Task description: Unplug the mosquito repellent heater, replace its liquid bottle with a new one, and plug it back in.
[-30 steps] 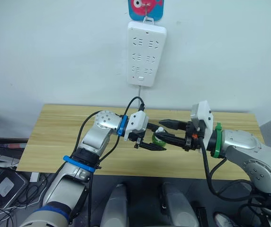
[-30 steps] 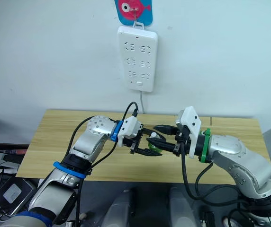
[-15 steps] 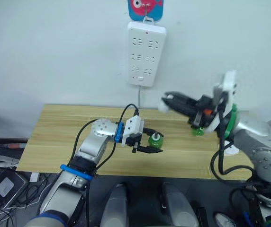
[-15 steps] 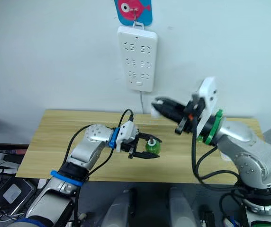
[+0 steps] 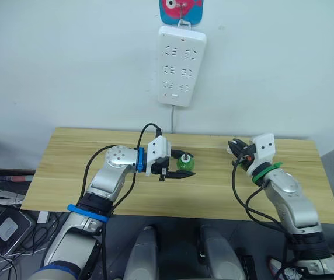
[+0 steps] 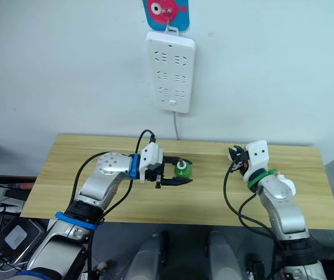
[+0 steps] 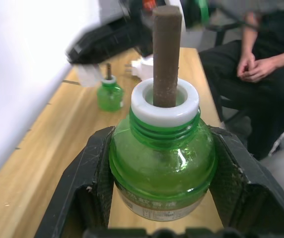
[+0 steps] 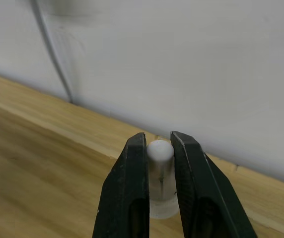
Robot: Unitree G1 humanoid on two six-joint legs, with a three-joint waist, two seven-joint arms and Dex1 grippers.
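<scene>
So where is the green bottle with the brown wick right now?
In the left gripper, the green bottle stands mid-table, below the wall power strip.

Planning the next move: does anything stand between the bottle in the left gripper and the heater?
Yes: the right gripper, shut on a white piece, and a second green bottle stand before the heater.

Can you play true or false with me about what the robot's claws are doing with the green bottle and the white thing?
1. The left claw is holding a green bottle. True.
2. That bottle has a brown stick poking out of its white neck. True.
3. The right claw is wide open with nothing in it. False: it is shut on a small white cap.
4. Something is plugged into the white power strip on the wall. False: its sockets are free.
5. A second green bottle stands on the wooden table. True.
</scene>
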